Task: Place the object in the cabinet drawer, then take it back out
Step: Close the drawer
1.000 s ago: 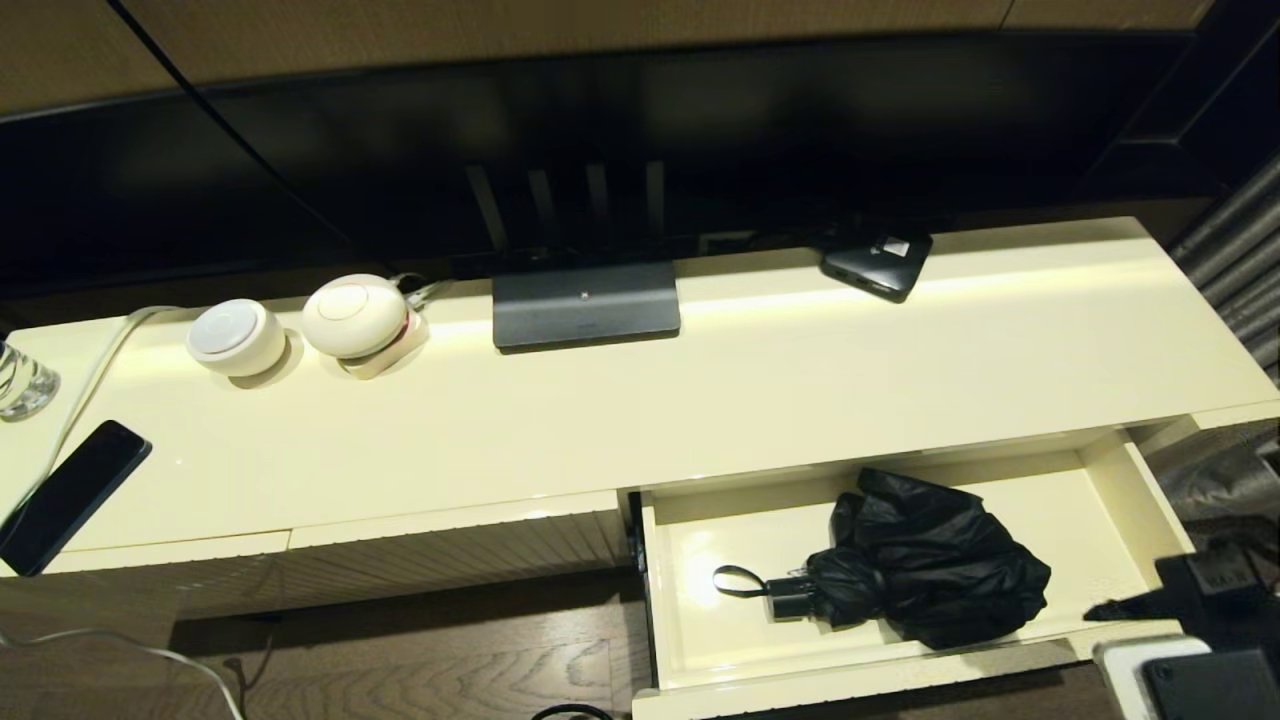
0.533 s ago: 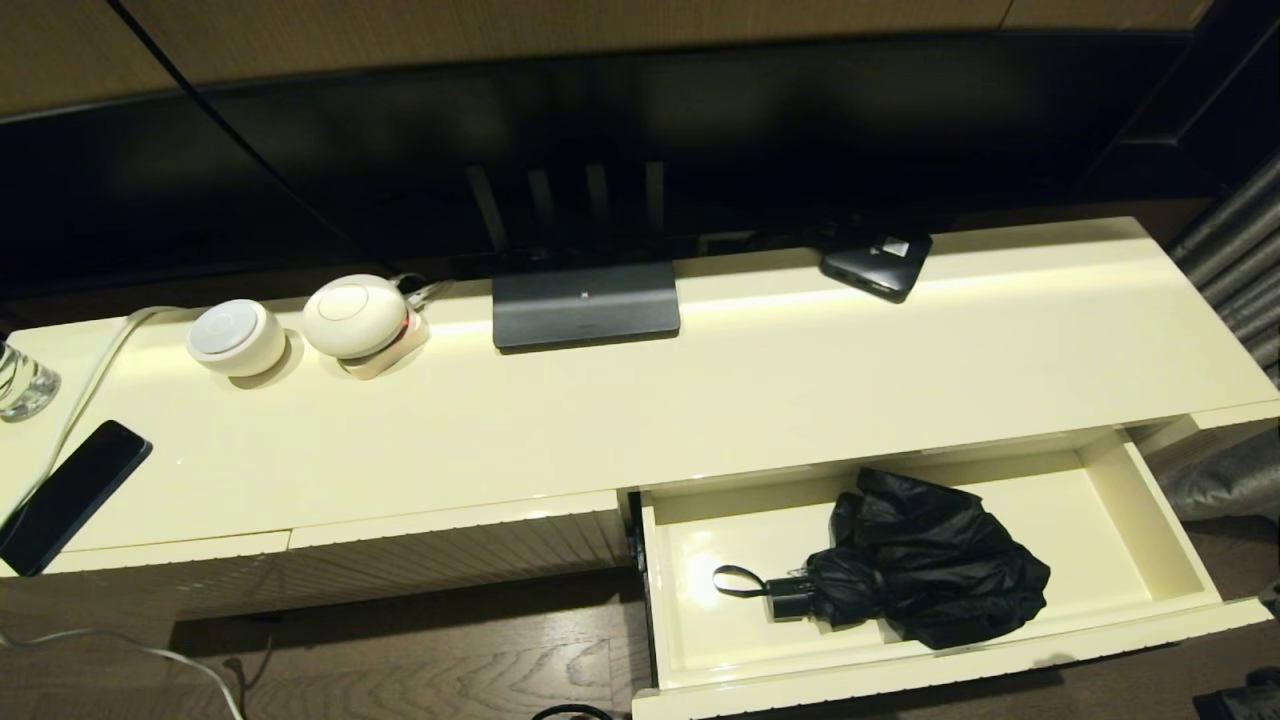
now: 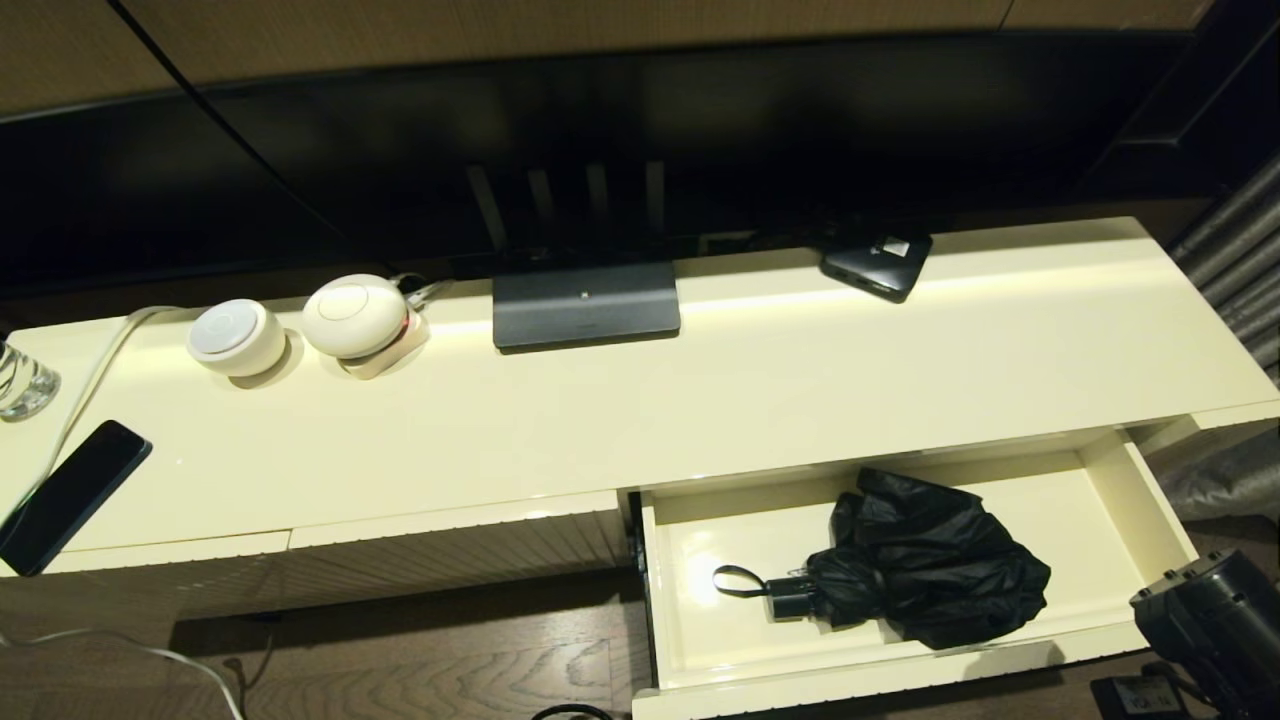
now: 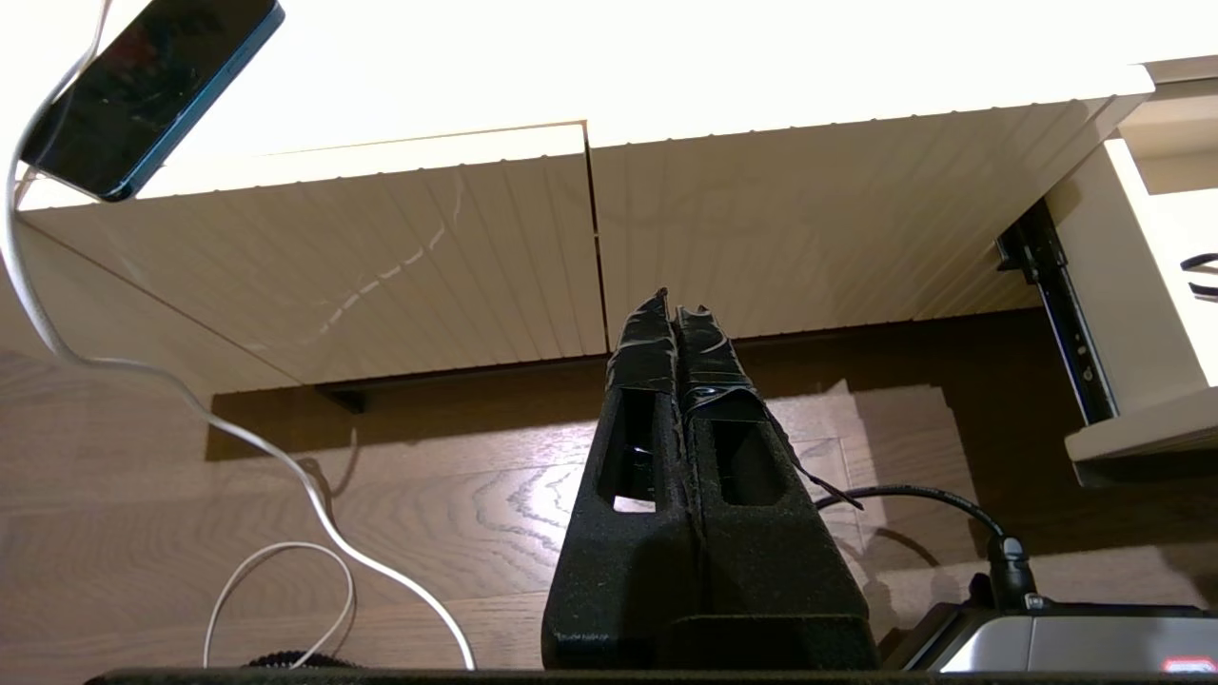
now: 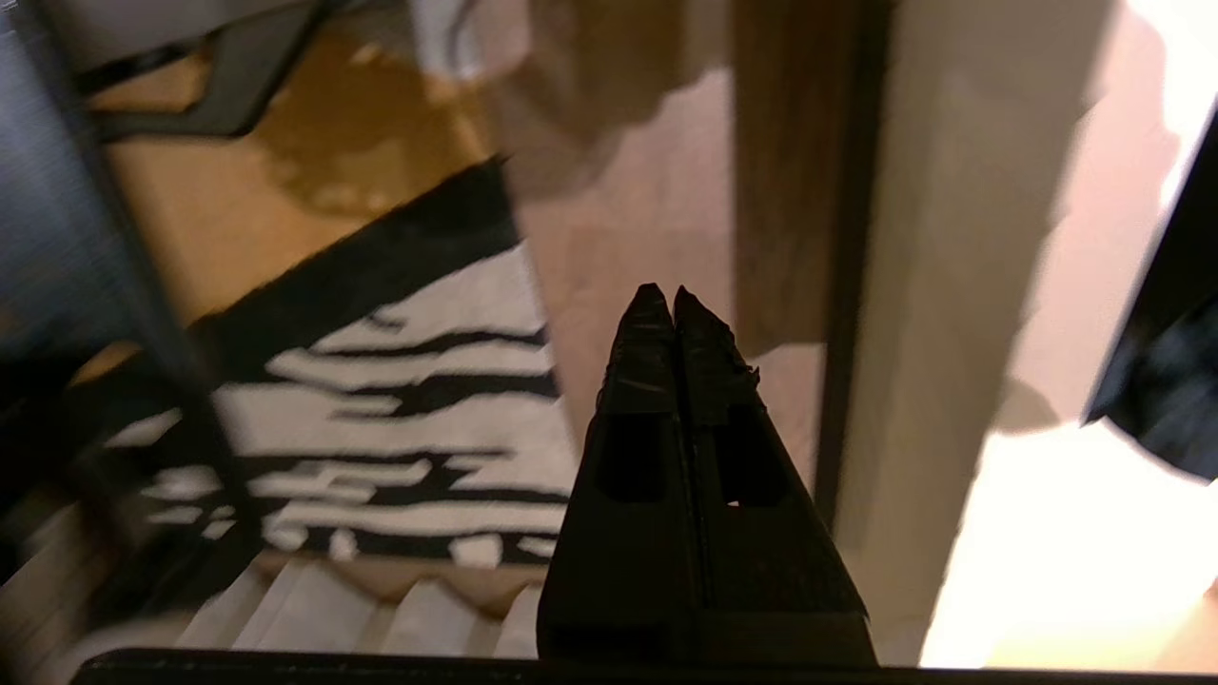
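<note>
We see the cabinet drawer pulled out at the right end of the long cream surface. The umbrella lies on the drawer's floor toward its middle, its loose black folds bunched to the right, its short handle and thin strap loop pointing left. Nothing touches it.

Our right gripper has its fingers pressed together with nothing between them; its wrist view shows it just outside the drawer's wall, over the wooden floor and a black-and-white striped rug. In the head view only the right arm's dark body shows at the lower right corner, beside the drawer's front right corner.

Our left gripper is likewise closed on nothing, held low in front of the ribbed cream panels to the left of the drawer, above the floor.

On the surface stand two round white devices, a dark router, a small black box and, at the far left, a phone.
</note>
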{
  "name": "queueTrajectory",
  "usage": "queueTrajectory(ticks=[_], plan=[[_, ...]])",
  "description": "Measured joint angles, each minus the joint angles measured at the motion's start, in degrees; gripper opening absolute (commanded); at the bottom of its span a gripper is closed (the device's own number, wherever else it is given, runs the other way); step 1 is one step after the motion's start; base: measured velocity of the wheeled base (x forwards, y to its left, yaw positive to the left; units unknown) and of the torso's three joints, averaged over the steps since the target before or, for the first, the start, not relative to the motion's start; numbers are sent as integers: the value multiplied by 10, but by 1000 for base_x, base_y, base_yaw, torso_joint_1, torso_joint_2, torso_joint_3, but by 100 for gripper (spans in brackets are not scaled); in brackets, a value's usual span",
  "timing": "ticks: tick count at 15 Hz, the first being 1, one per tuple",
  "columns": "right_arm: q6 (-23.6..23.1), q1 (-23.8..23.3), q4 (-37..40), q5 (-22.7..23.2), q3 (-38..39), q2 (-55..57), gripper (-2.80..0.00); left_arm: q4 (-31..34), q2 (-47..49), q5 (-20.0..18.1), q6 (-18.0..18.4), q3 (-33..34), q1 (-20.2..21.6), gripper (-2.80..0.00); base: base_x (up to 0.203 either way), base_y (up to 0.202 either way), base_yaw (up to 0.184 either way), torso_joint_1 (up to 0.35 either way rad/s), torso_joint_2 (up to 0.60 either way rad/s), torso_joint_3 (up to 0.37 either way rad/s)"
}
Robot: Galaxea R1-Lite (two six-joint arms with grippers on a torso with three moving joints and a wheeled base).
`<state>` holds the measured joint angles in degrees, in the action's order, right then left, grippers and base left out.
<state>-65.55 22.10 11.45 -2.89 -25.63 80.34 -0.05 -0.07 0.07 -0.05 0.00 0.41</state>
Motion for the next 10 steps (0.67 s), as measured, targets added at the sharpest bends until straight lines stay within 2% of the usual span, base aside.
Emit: queueTrajectory(ticks=[6,10], plan=[[-3,6,-122,-8,4,62,-280,0,0,0,0,0,0,-280,0,0,0,0,0,0],[-5,6,-168,-39,-3,73,-280,0,0,0,0,0,0,-280,0,0,0,0,0,0]])
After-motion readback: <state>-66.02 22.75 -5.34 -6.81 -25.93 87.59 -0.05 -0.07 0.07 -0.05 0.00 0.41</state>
